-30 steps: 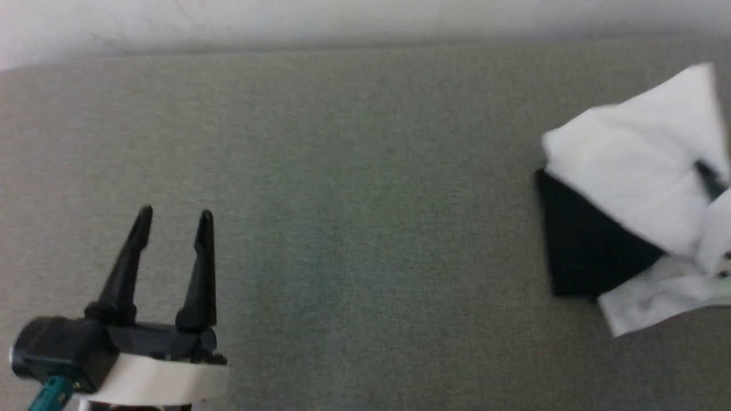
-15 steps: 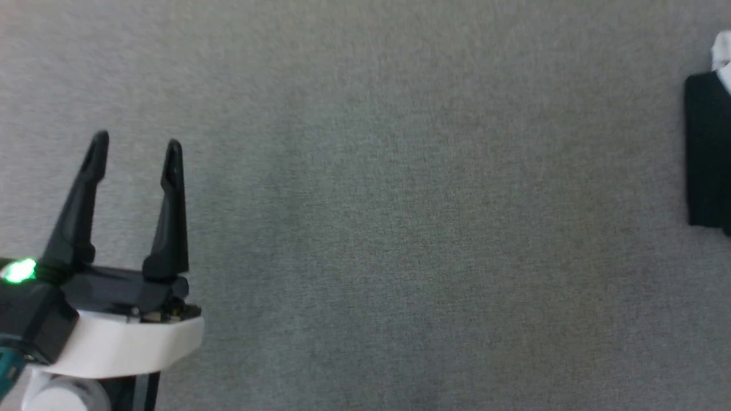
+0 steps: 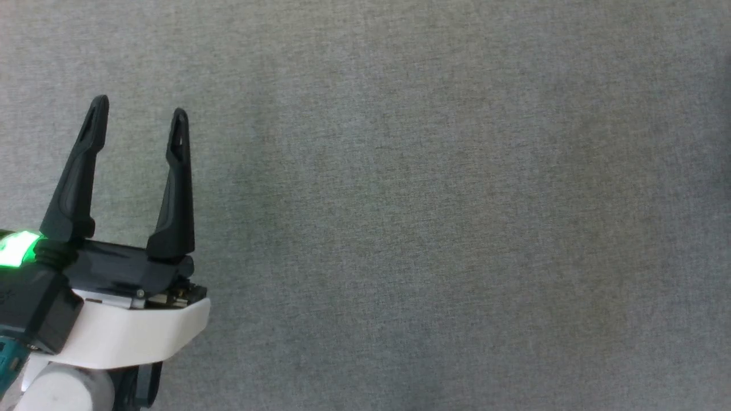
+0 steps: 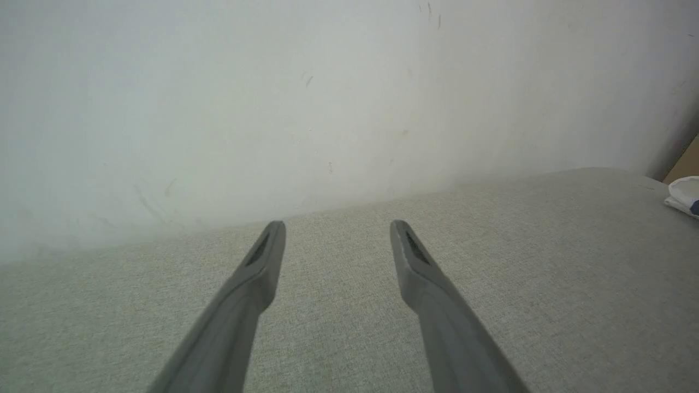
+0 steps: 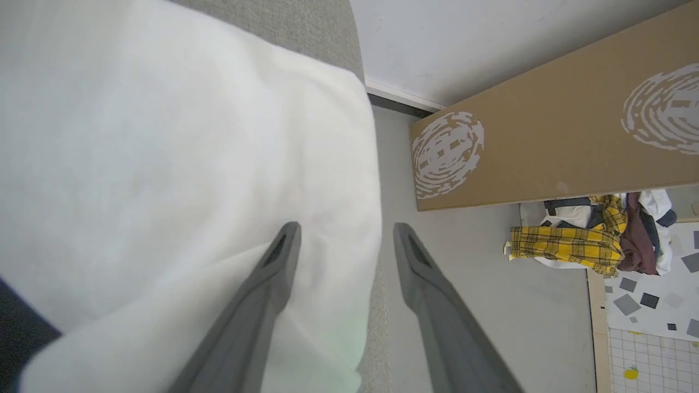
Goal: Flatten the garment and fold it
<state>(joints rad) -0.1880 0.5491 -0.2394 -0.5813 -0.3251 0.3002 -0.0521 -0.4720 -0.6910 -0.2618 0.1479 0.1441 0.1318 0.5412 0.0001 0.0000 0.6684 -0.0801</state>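
In the right wrist view the garment [image 5: 164,153] lies as a broad white heap on the grey surface, with a black sleeve [image 5: 19,338] showing at the lower left corner. My right gripper [image 5: 345,232] hovers over the garment's right edge. Its fingers stand apart, and no cloth is pinched between the tips. My left gripper [image 3: 140,108] is at the lower left of the head view, open and empty above bare grey fabric. In its own wrist view the left gripper [image 4: 336,226] points toward a white wall.
The grey cloth-covered surface [image 3: 428,200] stretches wide to the right of the left gripper. A brown cardboard board [image 5: 551,142] leans beyond the surface's edge, with a pile of clothes [image 5: 590,240] on the floor beside it. A scrap of white cloth [image 4: 682,195] lies far right.
The head camera has swung, so the garment has slid out of the picture at the right edge. The left gripper stays open and now sits higher in the picture.
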